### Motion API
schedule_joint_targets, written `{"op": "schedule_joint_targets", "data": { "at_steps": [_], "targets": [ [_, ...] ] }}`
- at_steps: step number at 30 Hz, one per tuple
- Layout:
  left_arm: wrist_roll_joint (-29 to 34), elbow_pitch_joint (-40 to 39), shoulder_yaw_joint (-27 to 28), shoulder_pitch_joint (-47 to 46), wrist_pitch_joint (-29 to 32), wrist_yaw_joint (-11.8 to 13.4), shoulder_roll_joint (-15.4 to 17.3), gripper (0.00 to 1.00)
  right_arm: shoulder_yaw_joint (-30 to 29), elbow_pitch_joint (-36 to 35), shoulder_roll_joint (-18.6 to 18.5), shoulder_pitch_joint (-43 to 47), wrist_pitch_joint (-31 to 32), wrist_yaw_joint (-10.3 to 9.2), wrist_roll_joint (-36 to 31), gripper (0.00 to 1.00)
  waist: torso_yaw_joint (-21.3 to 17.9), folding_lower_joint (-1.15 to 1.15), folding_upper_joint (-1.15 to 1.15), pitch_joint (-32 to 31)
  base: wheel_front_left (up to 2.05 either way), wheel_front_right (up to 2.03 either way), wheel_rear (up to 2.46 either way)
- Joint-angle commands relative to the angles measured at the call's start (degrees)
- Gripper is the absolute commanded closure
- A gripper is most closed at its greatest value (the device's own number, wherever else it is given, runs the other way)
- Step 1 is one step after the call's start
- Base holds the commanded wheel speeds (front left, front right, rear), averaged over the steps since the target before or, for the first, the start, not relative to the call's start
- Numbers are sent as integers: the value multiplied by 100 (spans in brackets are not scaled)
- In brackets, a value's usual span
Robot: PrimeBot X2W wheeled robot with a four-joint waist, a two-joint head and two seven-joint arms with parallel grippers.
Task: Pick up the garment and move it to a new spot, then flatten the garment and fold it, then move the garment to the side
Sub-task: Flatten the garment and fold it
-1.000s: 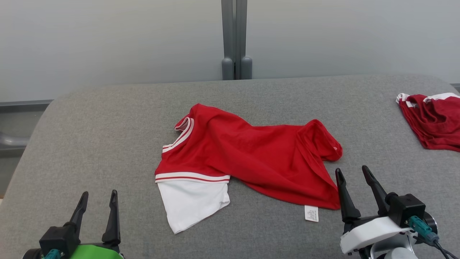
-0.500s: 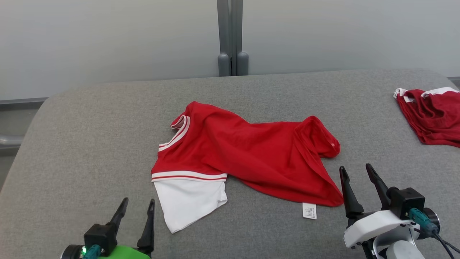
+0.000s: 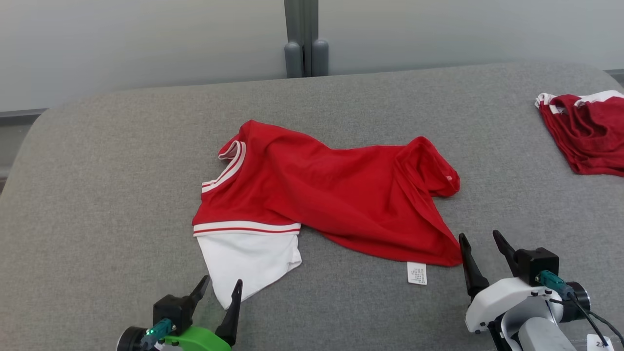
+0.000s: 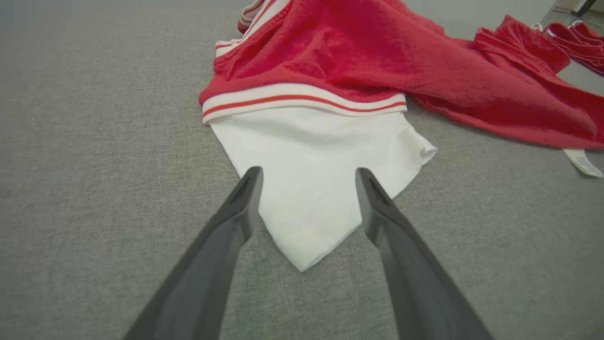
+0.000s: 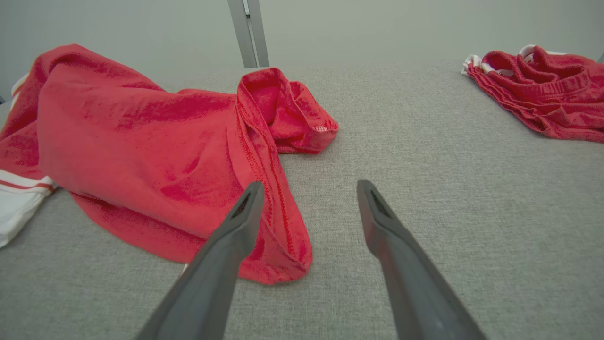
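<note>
Up close, the left gripper (image 4: 307, 172) has its two long dark fingers spread wide and holds nothing. It points straight at the white cloth sleeve (image 3: 246, 263). In the left wrist view, the pointed tip of the sleeve lies between the two fingers. I cannot tell if the fingers touch the cloth or float just over it.

The right gripper (image 3: 478, 235) is spread wide too, and it is empty. The near right corner of the wrinkled red shirt with white stripes (image 3: 336, 195) lies just beside it, a little to its left. Its left finger lines up with that corner and its right finger is over bare table. A small white label (image 3: 416, 273) pokes out from the shirt's edge close by.

The shirt lies in the middle of the flat grey cloth table (image 3: 122, 170). Its long way runs from left to right, from the sleeve and the striped collar (image 3: 229, 168) to the bunched-up end on the right. So each arm is closest to its own end. I think the next move is to pinch both ends and lift them together.

Far off on the right sits another red and white bundle of cloth (image 3: 585, 131), well apart from the shirt. Behind the table stands a grey post (image 3: 302, 39).
</note>
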Motion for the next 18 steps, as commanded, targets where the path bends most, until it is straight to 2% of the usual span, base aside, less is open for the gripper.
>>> {"op": "schedule_joint_targets", "data": {
  "at_steps": [1,11,18],
  "targets": [
    [-46,129,-24,-98,-1,-16,36,0,-16,144,-5,-117,-15,-10,-61,0,-21,0,0,176,0,0,0],
    [-289,578,-212,-312,0,-16,-47,0,-19,1045,131,-454,-15,-10,-29,0,42,0,0,452,0,0,0],
    [-517,783,-558,-500,4,-16,-161,0,99,1277,217,-436,-13,-10,195,0,108,0,0,506,0,0,0]
  ]
}}
